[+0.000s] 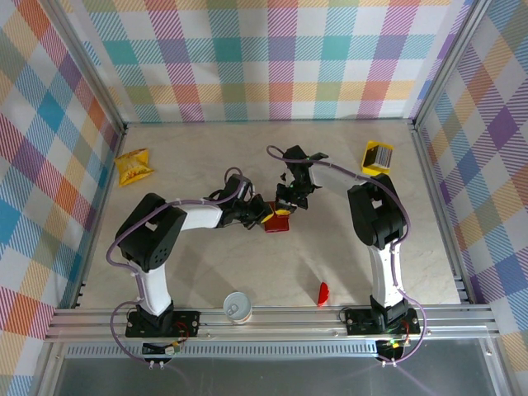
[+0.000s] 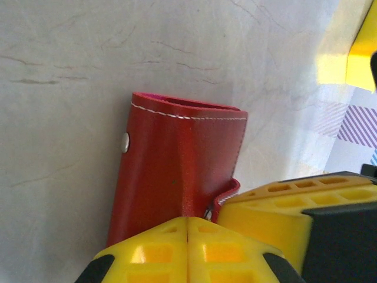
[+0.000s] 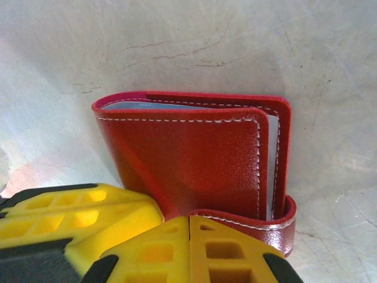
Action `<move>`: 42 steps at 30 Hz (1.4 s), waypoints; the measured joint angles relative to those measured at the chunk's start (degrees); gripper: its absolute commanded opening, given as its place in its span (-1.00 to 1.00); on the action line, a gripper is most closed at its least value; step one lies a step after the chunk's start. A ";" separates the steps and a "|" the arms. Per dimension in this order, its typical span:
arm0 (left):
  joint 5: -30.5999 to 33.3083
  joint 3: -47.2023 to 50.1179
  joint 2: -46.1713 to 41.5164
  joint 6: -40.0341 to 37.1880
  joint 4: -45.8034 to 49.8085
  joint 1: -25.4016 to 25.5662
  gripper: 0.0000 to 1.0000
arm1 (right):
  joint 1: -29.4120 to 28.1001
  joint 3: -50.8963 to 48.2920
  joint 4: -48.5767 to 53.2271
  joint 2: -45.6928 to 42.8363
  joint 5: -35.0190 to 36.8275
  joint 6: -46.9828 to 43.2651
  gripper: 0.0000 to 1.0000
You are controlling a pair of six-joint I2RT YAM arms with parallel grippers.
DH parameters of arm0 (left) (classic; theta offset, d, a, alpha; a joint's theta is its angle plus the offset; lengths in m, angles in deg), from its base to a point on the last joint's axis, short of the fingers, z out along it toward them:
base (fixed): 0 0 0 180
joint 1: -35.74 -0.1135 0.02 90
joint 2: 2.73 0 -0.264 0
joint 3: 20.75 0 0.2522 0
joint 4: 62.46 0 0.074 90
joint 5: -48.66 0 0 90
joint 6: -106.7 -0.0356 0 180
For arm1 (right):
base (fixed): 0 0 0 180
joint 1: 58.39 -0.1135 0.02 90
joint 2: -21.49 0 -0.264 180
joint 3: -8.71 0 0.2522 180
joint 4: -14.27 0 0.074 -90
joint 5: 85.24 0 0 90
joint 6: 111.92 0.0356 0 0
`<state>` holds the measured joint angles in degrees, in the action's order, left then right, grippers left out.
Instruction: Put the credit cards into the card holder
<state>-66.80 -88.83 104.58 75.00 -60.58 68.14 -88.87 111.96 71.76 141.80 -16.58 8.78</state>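
2 tight-shut grippers at holder (image 3: 188, 153), neither pinching it, cards (image 1: 378, 155) well right of holder.

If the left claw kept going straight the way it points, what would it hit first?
The red card holder: it sits right at the closed tips of the left gripper, so it would likely be pushed at once, probably along the table. Depth is hard to judge.
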 measured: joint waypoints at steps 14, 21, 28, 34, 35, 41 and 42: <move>0.24 0.15 1.92 2.16 -1.92 0.00 -1.00 | 0.59 -0.68 -0.09 -0.39 1.79 -1.49 -1.00; 0.61 0.96 2.03 3.23 -3.78 0.00 -1.00 | 4.48 -8.26 0.59 -5.97 5.07 -4.15 -1.00; 0.55 0.98 2.03 2.99 -3.82 0.00 -1.00 | 8.79 -12.50 1.70 -8.79 7.54 -5.97 -0.96; 0.15 1.01 2.03 2.56 -4.22 0.00 -1.00 | 6.67 -12.61 0.90 -12.22 7.45 -6.10 -0.37; 0.00 1.05 2.01 2.34 -4.35 0.00 -1.00 | 5.90 -12.20 0.96 -12.72 7.50 -5.99 -0.29; -0.17 2.51 -1.11 1.90 -3.89 -0.33 -0.90 | 0.63 -6.36 2.56 -12.74 11.17 -3.41 -0.16; -0.17 2.91 -2.82 1.86 -2.97 -0.42 -0.90 | -0.35 -4.90 3.32 -12.44 12.44 -2.75 -0.16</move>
<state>-66.97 -85.93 101.76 76.86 -63.55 67.73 -89.22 107.07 75.08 129.36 -4.14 6.02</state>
